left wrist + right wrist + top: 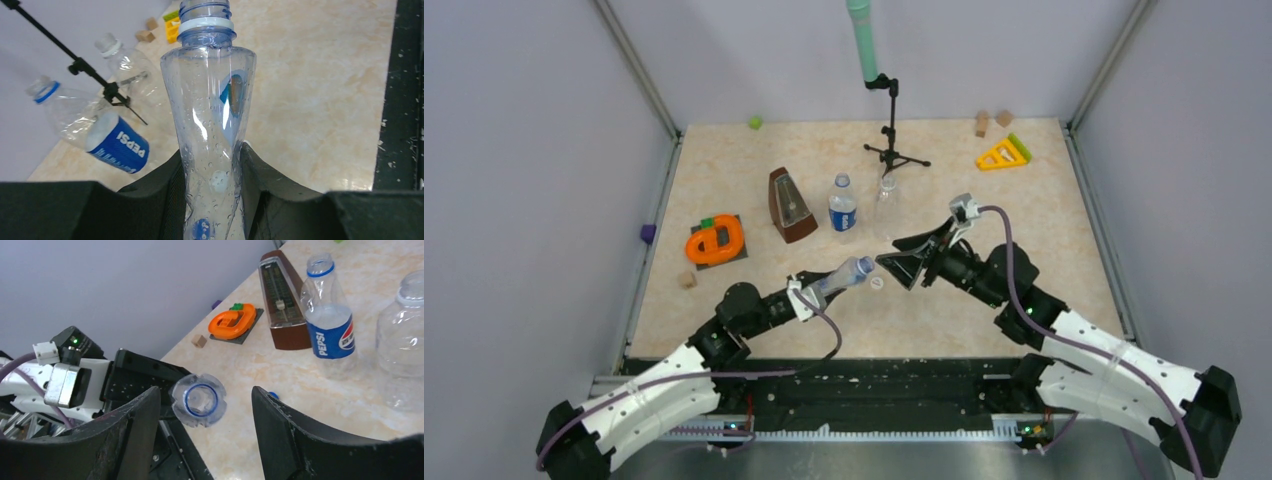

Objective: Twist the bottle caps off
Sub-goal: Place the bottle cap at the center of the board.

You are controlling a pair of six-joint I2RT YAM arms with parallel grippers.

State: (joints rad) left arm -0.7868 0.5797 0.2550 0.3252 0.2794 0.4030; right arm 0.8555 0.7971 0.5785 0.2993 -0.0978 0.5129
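Left gripper (212, 170) pinches the tinted bottle (210, 115), which is uncapped with droplets inside. Its mouth faces the right gripper (205, 394), fingers spread. A white cap (877, 283) lies on the table (1024, 250) between them. Beyond stand the Pepsi bottle (842, 208) and clear bottle (885, 200).

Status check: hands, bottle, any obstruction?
Left hand shut on tinted bottle, neck uncapped. Right hand open at its mouth. Small white cap lies loose below it. No obstruction seen.
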